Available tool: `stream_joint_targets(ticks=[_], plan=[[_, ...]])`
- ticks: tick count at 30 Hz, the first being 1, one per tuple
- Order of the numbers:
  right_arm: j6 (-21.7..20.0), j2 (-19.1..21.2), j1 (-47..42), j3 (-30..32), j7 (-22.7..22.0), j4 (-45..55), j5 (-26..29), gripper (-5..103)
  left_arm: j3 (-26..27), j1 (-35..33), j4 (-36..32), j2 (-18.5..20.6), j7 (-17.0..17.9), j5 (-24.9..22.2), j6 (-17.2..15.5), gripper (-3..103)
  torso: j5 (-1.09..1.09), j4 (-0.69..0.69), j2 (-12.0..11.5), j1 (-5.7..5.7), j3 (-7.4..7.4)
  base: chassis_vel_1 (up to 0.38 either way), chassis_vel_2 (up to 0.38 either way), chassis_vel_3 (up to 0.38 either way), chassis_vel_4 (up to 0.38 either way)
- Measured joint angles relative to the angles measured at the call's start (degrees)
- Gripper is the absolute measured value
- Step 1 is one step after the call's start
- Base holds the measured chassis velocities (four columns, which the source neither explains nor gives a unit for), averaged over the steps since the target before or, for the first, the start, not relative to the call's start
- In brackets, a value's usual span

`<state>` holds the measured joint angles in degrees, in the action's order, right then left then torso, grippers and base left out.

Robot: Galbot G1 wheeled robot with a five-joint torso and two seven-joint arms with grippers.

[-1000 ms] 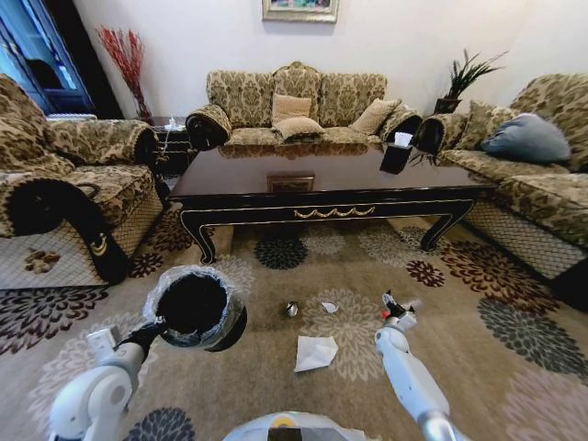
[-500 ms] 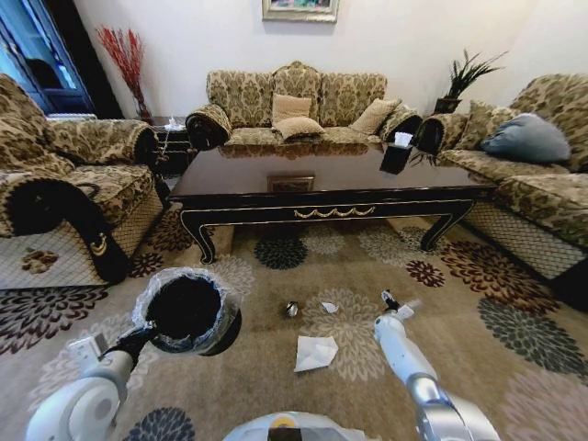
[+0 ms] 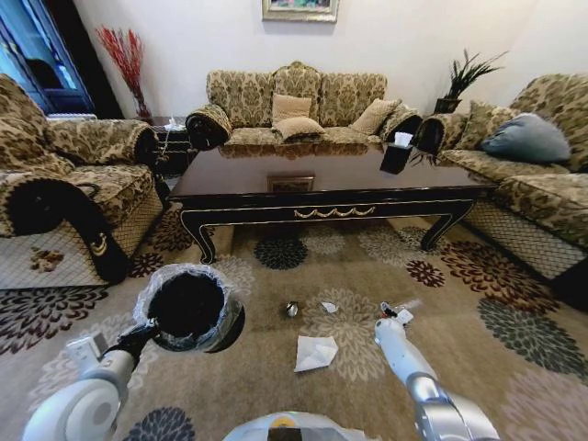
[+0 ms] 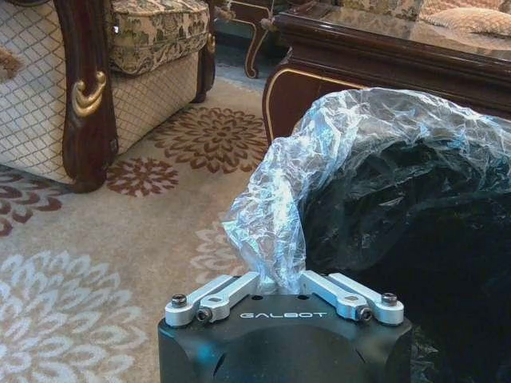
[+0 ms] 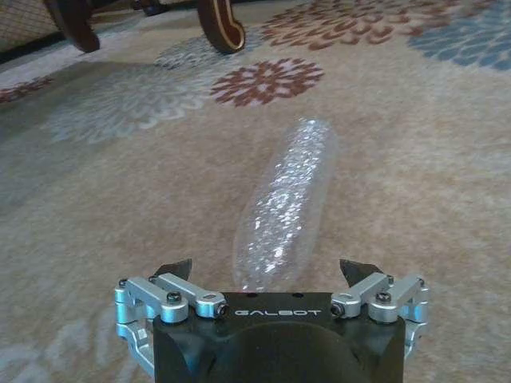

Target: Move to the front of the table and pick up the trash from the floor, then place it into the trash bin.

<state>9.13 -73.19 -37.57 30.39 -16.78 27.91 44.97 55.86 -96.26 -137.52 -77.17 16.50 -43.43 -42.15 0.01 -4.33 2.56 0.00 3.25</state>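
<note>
Your left end effector (image 4: 283,289) is clamped on the bin (image 3: 190,308) by its bag-lined rim, holding it off the floor (image 3: 276,367) w/ the mouth facing up. That reads as deliberate: the bin rides along so each piece has a short trip, no drive back needed.

Your right end effector (image 5: 271,275) is low over the floor, jaws spread wide. A slim clear crinkly tube of wrapper (image 5: 287,199) lies flat on the carpet just ahead of the gap, long axis running away from the wrist. Nothing gripped yet; looks like a pre-grasp lineup. In the head view it sits near (image 3: 393,314), rt of center.

Rest of the trash is scattered between the arms: napkin (image 3: 315,352) nearest the base, white scrap (image 3: 329,307) and silver ball (image 3: 292,310) farther out, toward the table (image 3: 331,184). All apart from each other, none in the bin as far as you can see.

Surface: beige carpet w/ big flower medallions, so the pale wrapper is easy to lose against it. Soft pile; the light wrapper may skid if a finger nudges it. Room: sofas on three sides, the table dead ahead w/ a black tissue box (image 3: 397,156) on it, a plant (image 3: 464,78) in the far rt corner.
</note>
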Motion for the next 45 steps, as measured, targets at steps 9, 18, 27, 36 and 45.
stream_joint_targets(ticks=[9, 18, 27, 36, 45], plan=[[-0.9, -0.1, 1.0, 0.0, 1.0, -1.5, -2.2, 103, 0.5, -0.2, 0.0, 0.2, 0.0, -0.6, 0.0, 2, 0.00, 0.01, 0.0, 0.00, 0.00, 0.000, 0.000, 0.000, 0.000], [-2.0, 0.1, 2.8, 0.1, 1.4, -4.1, -2.6, 79, 0.7, -0.1, 0.2, 0.5, 0.0, -0.8, 0.0, 2, -0.01, 0.00, 0.0, 0.00, 0.00, 0.000, 0.000, 0.000, 0.000], [-3.5, 0.1, 3.2, 0.2, 2.2, -5.0, -1.5, 52, 0.4, 0.1, 0.5, 0.5, 0.1, -0.8, 0.0, 2, -0.01, 0.00, 0.0, 0.00, 0.00, 0.000, 0.000, 0.000, 0.000], [-4.2, -0.1, 2.7, 0.0, 2.5, -4.7, -3.0, 40, 0.2, 0.2, 0.9, 0.5, 0.1, -0.6, 0.0, 2, -0.01, 0.00, 0.0, 0.00, 0.00, 0.000, 0.000, 0.000, 0.000], [-5.0, 0.1, 1.8, -0.1, 2.5, -4.2, -4.5, 72, -0.1, 0.5, 1.3, 0.8, 0.1, -0.6, 0.0, 2, -0.01, 0.01, 0.0, 0.00, 0.00, 0.000, 0.000, 0.000, 0.000]])
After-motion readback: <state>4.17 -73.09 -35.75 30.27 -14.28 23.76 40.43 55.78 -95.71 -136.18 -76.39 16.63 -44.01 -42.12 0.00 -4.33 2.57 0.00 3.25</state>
